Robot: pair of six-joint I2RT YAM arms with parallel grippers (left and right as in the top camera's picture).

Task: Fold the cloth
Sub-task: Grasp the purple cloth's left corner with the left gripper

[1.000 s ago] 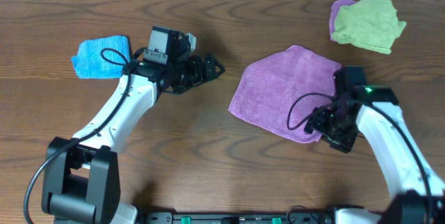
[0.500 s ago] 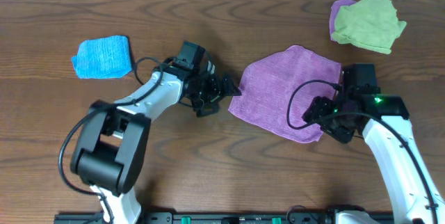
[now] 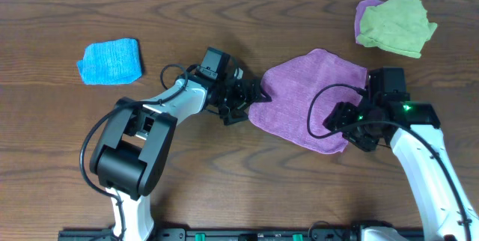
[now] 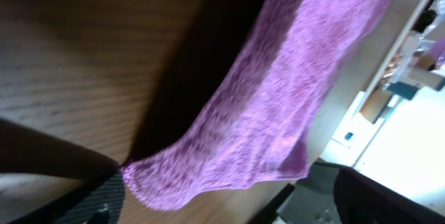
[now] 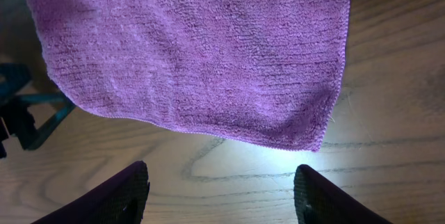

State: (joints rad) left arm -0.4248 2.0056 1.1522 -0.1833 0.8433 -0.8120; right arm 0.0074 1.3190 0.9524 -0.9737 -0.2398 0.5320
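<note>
Place: we took it for a robotics lab bench.
Surface: we saw a dark wood-grain table (image 3: pixel 224 24) filling the overhead frame.
Machines: a left arm (image 3: pixel 179 97) and a right arm (image 3: pixel 419 151), white and black, stood on a black rail (image 3: pixel 247 233) at the bottom edge.
Samples: we saw a purple cloth (image 3: pixel 310 102) at centre right, a blue cloth (image 3: pixel 110 61) upper left, a green cloth (image 3: pixel 397 24) upper right.
Background: at the left wrist view's right edge we saw bright, blurred equipment (image 4: pixel 410 71), too unclear to name.
</note>
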